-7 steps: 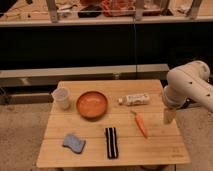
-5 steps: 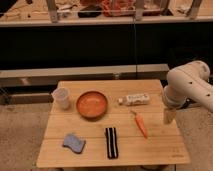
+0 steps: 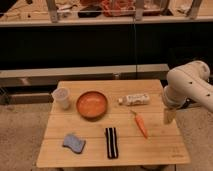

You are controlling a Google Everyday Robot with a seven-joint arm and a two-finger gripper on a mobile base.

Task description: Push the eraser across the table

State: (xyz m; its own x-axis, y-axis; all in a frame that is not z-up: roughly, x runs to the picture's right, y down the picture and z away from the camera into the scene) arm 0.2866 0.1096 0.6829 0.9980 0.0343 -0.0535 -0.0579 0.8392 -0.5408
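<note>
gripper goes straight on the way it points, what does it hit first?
The gripper points down by the right edge of the table: probably bare wood first, right of the carrot. Depth is unclear; it may miss the edge.

One wooden table (image 3: 150, 150) holds six things: one black striped eraser (image 3: 112, 142), one blue-grey sponge (image 3: 74, 143), one orange bowl (image 3: 92, 104), one pale cup (image 3: 62, 98), one carrot (image 3: 141, 125) and one small whitish bottle (image 3: 135, 99) lying on its side. One white robot arm (image 3: 187, 87) carries one gripper (image 3: 169, 117), which hangs at the table's right edge, with the carrot nearest to it.
</note>
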